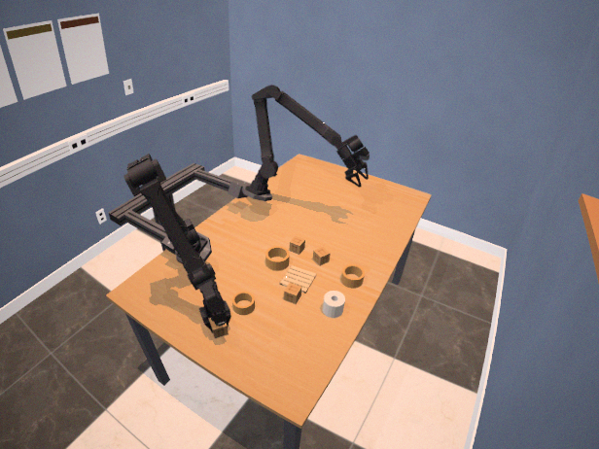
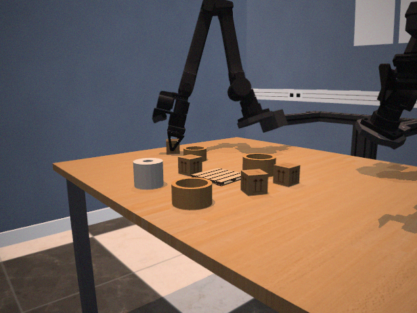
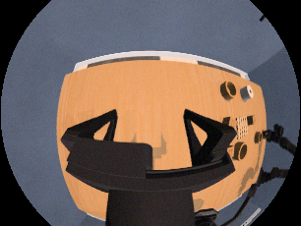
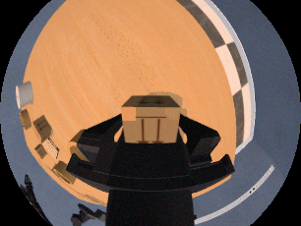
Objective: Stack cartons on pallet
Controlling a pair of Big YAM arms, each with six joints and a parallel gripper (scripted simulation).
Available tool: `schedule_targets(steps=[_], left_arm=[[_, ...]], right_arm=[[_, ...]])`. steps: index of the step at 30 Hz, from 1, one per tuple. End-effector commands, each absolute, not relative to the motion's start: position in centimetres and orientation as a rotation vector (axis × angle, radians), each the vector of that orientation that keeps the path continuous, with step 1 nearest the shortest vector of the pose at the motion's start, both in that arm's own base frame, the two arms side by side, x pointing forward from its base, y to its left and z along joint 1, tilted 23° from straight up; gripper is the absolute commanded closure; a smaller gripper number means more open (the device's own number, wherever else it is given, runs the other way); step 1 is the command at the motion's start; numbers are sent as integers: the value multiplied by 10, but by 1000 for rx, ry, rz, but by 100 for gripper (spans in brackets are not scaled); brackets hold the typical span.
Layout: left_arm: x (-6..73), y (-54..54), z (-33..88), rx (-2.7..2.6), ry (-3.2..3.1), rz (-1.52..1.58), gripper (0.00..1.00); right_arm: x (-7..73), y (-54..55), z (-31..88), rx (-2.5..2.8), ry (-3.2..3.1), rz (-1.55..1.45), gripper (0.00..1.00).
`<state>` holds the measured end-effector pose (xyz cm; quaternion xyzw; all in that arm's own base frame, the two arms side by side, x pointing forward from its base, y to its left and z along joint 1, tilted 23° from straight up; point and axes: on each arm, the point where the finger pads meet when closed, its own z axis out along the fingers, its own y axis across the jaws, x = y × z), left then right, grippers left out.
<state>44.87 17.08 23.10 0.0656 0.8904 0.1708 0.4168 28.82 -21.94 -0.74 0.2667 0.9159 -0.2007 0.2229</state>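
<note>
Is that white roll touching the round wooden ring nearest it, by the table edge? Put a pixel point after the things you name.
Apart. The exterior view shows bare tabletop between the white roll (image 1: 334, 307) (image 2: 148, 174) (image 3: 249, 93) (image 4: 25, 94) and the ring (image 1: 352, 277) (image 2: 191, 198) (image 3: 227, 90).

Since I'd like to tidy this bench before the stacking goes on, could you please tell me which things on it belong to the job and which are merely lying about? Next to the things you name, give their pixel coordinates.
Part of the job:
- four cube-shaped cartons (image 1: 293, 293) (image 2: 254, 182) (image 4: 157, 129), one between the right tool's fingers
- square wooden pallet (image 1: 299, 278) (image 2: 217, 175) (image 3: 241, 127)

Lying about:
- three open brown rings (image 1: 352, 279) (image 2: 191, 198) (image 3: 240, 151)
- white roll (image 1: 334, 307) (image 2: 148, 175) (image 3: 248, 93) (image 4: 25, 94)
</note>
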Motion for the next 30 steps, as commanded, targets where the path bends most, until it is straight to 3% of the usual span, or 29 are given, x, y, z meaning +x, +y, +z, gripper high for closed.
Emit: schedule_targets(steps=[1, 17, 20, 30], left_arm=[[459, 171, 249, 183, 2204, 442, 0], [459, 171, 249, 183, 2204, 442, 0], [459, 171, 249, 183, 2204, 442, 0], [459, 171, 249, 183, 2204, 442, 0]], right_arm=[[290, -224, -10, 732, 2525, -558, 50], [291, -222, -8, 733, 2518, -555, 50], [285, -219, -11, 729, 2531, -554, 22], [273, -207, -12, 731, 2548, -541, 21]])
